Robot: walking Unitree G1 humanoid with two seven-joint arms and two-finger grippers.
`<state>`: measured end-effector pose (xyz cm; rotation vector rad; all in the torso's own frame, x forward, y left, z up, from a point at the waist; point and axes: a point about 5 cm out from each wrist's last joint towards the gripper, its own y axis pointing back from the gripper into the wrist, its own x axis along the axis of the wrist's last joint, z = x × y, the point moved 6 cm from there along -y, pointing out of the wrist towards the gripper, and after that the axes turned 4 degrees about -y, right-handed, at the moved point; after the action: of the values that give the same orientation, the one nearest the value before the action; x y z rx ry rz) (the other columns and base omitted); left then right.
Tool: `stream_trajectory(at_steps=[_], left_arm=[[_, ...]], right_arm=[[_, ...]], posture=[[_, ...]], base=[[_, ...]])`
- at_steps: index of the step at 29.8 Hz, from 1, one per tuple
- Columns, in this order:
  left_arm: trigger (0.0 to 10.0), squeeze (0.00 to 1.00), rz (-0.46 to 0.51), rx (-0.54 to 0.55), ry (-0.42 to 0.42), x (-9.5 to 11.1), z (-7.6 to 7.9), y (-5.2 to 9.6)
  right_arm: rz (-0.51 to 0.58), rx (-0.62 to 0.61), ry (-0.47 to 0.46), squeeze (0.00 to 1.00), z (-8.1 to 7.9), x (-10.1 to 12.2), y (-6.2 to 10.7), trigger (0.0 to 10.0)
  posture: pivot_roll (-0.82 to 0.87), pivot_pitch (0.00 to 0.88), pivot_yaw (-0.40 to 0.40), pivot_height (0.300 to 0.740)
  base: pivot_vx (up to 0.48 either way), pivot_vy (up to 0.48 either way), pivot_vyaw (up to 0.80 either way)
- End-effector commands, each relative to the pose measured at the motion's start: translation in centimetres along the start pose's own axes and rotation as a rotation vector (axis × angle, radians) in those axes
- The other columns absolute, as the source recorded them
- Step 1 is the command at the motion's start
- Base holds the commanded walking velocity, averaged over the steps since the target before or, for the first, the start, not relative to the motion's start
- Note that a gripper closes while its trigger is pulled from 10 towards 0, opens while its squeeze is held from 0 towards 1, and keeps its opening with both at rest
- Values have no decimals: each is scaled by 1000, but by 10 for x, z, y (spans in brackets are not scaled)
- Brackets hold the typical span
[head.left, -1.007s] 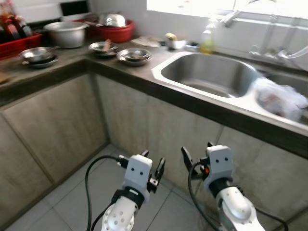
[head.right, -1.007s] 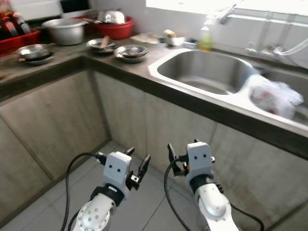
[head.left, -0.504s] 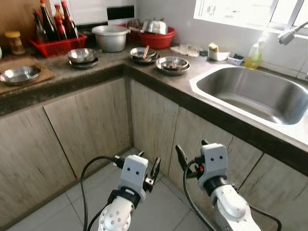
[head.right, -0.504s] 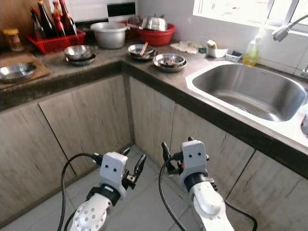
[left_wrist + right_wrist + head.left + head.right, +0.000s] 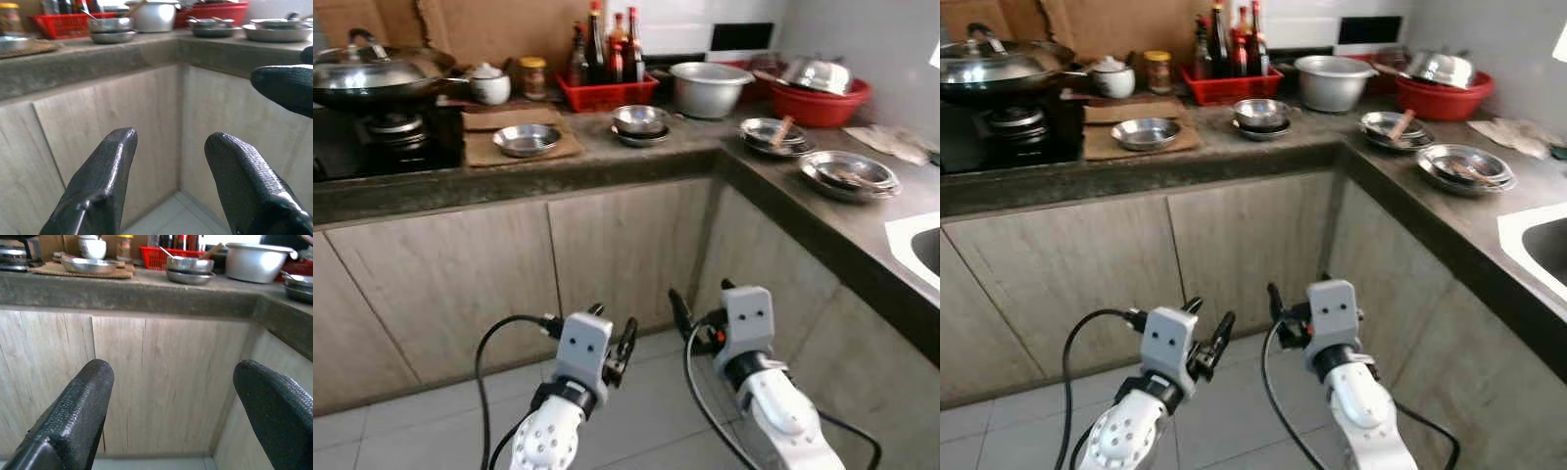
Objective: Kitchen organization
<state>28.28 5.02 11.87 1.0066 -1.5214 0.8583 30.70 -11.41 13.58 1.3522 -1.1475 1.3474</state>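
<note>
Worktop [image 5: 607,162]: an L-shaped dark counter over wooden cabinet doors; it runs along the far wall and turns down the robot's right side, so all the dishes lie about level with and ahead of both grippers, well apart from them.
Stove side: a lidded wok [image 5: 372,76] sits on the burner at far left.
Red basin [image 5: 822,98]: in the far right corner, holding an upturned steel bowl; a large aluminium pot [image 5: 710,88] stands just beside it.
Red bottle tray [image 5: 607,90]: against the wall, holding sauce bottles.
Steel dishes: stacked bowls [image 5: 641,122] near the tray, a plate on a mat [image 5: 526,142] toward the stove, two more stacks [image 5: 847,174] on the right leg.
Nearer arm: likely the right for the right-leg stacks, the left for the plate on the mat.
Left gripper [image 5: 625,345]: at about counter height before the cabinets, fingers parted, holding nothing.
Right gripper [image 5: 690,318]: alongside it, fingers spread wide, holding nothing.
In the way: the counter edge; both grippers are already at about its height.
</note>
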Motion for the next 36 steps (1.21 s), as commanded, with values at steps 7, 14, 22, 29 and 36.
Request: stream_trajectory(at_steps=[7, 14, 22, 29, 36], left_arm=[[10000, 0, 11, -18, 10, 3, 6, 0], [10000, 0, 12, -12, 9, 4, 4, -1], [10000, 0, 19, -6, 7, 6, 2, -2], [10000, 0, 24, -2, 5, 7, 0, -3], [10000, 0, 16, 2, -3, 4, -3, -1]], right_arm=[[0, -13, 2, 0, 4, 1, 0, 10000], [9, -21, -11, 0, 7, 4, -3, 10000], [27, -22, -6, 0, 8, 10, -7, 10000], [61, -42, 6, 0, 16, 22, -15, 10000], [93, -90, -10, 0, 26, 40, -26, 10000]], posture=[[10, 0, -63, 740], [9, 0, -63, 740], [17, 0, -64, 740], [15, 0, -68, 740], [12, 0, -70, 740]], base=[[392, 0, 800], [391, 0, 229], [392, 0, 0], [391, 0, 0], [390, 0, 0]])
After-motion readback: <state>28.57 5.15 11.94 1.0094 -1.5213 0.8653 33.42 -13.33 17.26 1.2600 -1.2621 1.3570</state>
